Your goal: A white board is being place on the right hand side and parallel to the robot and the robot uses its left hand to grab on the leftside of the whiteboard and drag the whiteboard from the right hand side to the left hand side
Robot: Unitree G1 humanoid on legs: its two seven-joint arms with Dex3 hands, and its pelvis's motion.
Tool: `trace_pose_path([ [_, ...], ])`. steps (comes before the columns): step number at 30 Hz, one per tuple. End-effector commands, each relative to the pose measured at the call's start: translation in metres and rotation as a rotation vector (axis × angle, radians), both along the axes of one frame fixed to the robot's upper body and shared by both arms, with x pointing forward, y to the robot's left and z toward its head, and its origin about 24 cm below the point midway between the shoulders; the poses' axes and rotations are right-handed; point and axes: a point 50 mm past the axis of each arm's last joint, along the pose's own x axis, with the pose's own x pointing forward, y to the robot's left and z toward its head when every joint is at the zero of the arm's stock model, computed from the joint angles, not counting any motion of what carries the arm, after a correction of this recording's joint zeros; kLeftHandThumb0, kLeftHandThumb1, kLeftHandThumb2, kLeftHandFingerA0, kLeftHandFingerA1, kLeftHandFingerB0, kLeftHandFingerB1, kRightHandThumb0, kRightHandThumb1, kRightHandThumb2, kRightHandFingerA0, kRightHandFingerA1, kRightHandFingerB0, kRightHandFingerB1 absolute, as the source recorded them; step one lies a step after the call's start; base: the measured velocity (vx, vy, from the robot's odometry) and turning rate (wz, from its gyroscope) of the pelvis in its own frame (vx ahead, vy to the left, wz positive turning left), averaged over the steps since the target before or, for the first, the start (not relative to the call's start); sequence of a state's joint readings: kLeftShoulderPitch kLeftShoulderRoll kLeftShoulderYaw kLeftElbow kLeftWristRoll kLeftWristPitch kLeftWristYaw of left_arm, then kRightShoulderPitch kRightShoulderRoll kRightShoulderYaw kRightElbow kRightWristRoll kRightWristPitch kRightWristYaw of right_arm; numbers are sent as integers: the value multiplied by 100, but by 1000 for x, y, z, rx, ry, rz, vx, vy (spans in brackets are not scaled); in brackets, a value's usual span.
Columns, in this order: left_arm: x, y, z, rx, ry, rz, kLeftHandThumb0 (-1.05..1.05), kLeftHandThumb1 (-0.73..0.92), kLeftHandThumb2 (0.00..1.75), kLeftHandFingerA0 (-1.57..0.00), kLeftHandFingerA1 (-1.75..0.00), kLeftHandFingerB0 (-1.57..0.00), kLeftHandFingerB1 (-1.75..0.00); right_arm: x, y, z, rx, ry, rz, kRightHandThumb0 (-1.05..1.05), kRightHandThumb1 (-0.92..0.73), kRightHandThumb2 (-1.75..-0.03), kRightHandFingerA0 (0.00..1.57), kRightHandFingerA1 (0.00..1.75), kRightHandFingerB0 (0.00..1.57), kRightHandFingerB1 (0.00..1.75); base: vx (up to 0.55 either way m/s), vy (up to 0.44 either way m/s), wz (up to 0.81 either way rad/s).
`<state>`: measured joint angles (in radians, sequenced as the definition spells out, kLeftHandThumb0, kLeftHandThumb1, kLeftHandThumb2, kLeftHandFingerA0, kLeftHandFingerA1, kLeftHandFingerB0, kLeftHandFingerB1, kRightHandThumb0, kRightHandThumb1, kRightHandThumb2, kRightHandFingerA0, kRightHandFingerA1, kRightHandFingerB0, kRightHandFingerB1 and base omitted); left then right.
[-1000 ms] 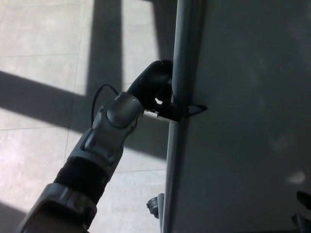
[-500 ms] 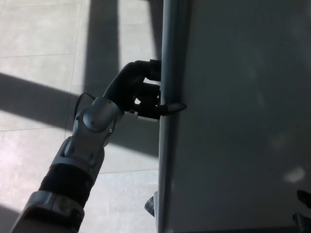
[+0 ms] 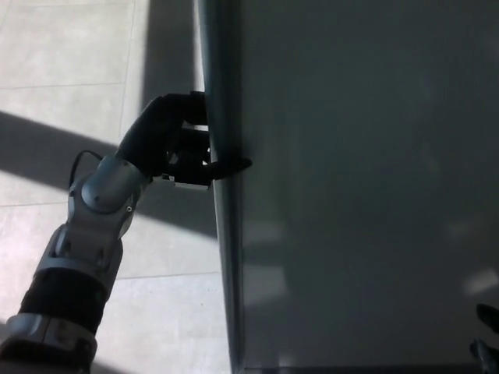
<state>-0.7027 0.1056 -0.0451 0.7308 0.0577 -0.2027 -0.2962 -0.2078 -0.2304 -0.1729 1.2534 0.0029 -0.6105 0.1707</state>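
Head view: left hand (image 3: 175, 148) clamped on whiteboard (image 3: 359, 195) left edge; board's edge has slid well left vs a sec ago, now w/ floor (image 3: 70, 62) strip narrower. Drag underway, prob. more to go.

Left hand (image 3: 175, 148) clamped on the left edge frame (image 3: 218, 234) of the whiteboard (image 3: 359, 195); fingers wrap the grey frame, thumb (image 3: 230, 166) lies across onto the board face. Silver forearm (image 3: 93, 226) enters from lower left. Board fills the right of the view, in shade. Tiled floor (image 3: 70, 62) at left, with sunlit patches and dark shadow bands. Small dark part of the right hand (image 3: 487, 335) at the lower right corner, too little visible to read.
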Motion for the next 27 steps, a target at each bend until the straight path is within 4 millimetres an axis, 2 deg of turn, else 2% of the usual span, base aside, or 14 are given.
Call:
trace_pose_path([
  [1,-4,15,-2,-3,11,18,-38,52,56,-113,-70,-87,-52,1,-4,2,-31,1,-3,-70,-74,-92,26,47,16,41,0,0,0],
  [6,-8,24,-1,-21,14,-13,-47,51,56,-111,-77,-88,-52,1,-4,2,-15,-3,-6,-71,-73,-92,26,47,15,41,0,0,0],
  [7,-8,27,0,-4,9,-7,-49,51,56,-112,-80,-89,-52,1,-3,2,-20,-4,-1,-66,-88,-65,35,39,18,30,0,0,0],
  [9,-9,32,0,-7,24,8,-42,52,56,-112,-77,-89,-53,2,-3,3,-31,1,5,-67,-88,-66,34,39,18,29,0,0,0],
  [10,-10,37,0,-12,24,23,-35,52,56,-108,-70,-86,-53,3,-3,2,-3,-3,-13,-70,-73,-91,25,46,17,40,0,0,0],
  [12,-11,42,1,-11,19,38,-37,49,58,-106,-67,-83,-53,3,-3,3,3,-10,-15,-69,-73,-91,26,46,16,40,0,0,0],
  [13,-12,45,1,-17,18,36,-35,50,59,-104,-63,-83,-53,3,-4,3,-2,-10,-9,-66,-88,-65,33,38,18,29,0,0,0],
  [14,-14,48,1,-27,17,31,-35,50,59,-104,-63,-83,-53,3,-4,4,-9,-9,-1,-66,-88,-65,33,38,18,29,0,0,0],
  [15,-17,56,3,-23,16,47,-37,50,58,-105,-62,-82,-53,3,-3,3,-21,-9,-4,-70,-73,-92,27,47,16,41,0,0,0],
  [19,-25,74,4,-38,31,72,-34,52,56,-111,-74,-85,-54,3,-3,3,-35,-2,-9,-71,-73,-93,27,47,17,41,0,0,0],
  [20,-27,80,5,-42,35,83,-32,52,56,-111,-75,-86,-54,3,-3,2,-28,1,-13,-68,-87,-66,33,39,19,30,0,0,0],
  [25,-38,102,10,-86,45,114,-30,53,56,-105,-73,-87,-53,2,-2,0,7,2,-36,-66,-85,-65,32,38,21,30,0,0,0],
  [26,-40,107,11,-85,47,134,-29,52,56,-103,-67,-87,-53,2,-3,2,-31,7,-9,-70,-74,-92,27,46,16,40,0,0,0],
  [27,-41,109,11,-98,49,136,-26,52,56,-103,-68,-86,-54,2,-3,2,-34,9,-7,-72,-74,-93,26,46,16,40,0,0,0],
])
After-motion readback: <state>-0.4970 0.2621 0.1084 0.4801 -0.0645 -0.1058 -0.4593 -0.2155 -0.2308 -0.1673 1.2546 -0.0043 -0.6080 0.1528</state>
